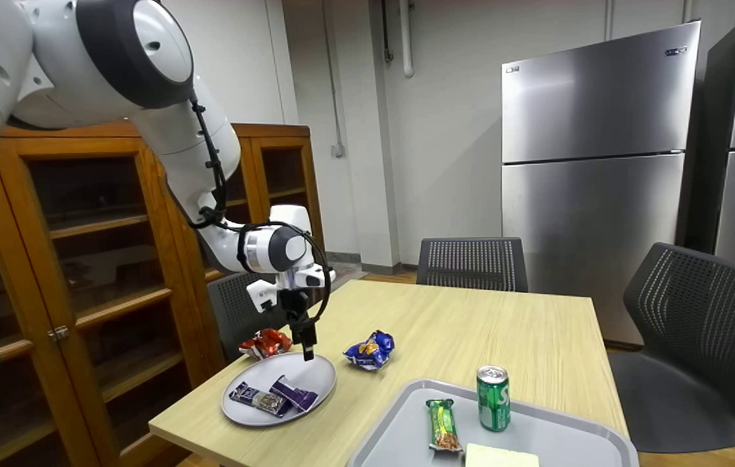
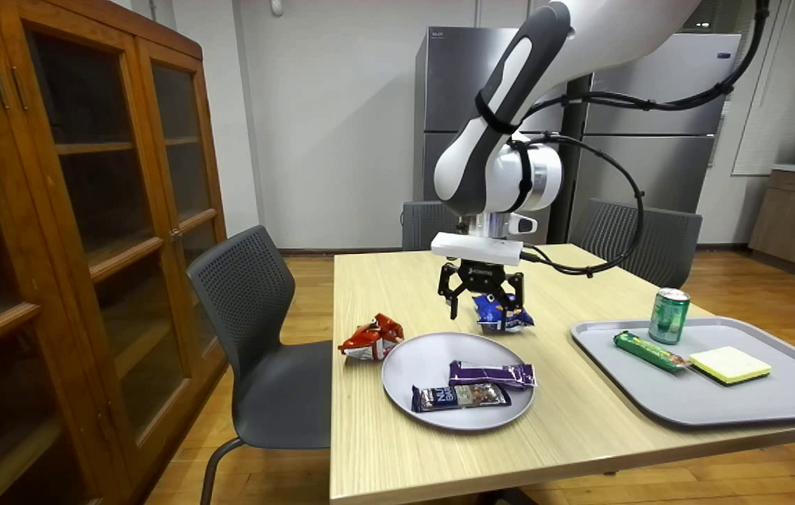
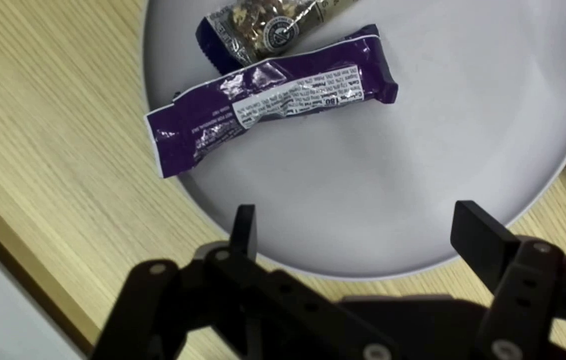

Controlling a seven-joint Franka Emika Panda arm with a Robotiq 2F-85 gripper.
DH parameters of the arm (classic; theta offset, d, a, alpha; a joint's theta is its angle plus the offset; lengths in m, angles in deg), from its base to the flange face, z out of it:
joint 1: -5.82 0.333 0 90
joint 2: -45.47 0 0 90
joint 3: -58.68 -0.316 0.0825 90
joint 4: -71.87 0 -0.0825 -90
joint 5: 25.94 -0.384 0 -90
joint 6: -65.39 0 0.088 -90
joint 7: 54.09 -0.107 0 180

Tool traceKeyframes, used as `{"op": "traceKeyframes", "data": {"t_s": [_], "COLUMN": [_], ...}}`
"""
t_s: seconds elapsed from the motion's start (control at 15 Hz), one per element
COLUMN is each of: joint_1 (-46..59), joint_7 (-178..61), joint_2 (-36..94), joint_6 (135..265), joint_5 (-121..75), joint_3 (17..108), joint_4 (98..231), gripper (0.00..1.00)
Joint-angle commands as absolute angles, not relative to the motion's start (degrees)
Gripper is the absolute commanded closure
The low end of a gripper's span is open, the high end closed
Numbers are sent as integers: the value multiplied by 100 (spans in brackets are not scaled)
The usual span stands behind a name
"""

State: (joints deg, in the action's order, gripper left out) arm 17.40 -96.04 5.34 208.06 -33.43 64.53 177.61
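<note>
While the pincer [image 3: 355, 215] gapes wide | purple bar [image 3: 273, 97]: "180", "Protein" | green can [image 1: 493, 399]: "S"

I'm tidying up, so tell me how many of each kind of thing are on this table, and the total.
Bars: 3 (purple bar, nut bar, green bar)
Bags: 2 (red bag, blue bag)
Green can: 1
Yellow sponge: 1
Plate: 1
Tray: 1
Total: 9
</note>
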Motion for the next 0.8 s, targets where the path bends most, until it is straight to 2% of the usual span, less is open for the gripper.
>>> {"op": "traceKeyframes", "data": {"t_s": [0.0,0.07,0.13,0.73], "joint_1": [2065,2074,1893,1891], "joint_7": [-10171,-10157,-9941,-9946], "joint_2": [940,974,646,619], "joint_6": [21298,21398,21189,21220], "joint_5": [-3135,-3127,-3208,-3211], "joint_3": [6699,6681,6550,6551], "joint_4": [18443,18543,18101,18132], "gripper": [0,0,0,0]}}
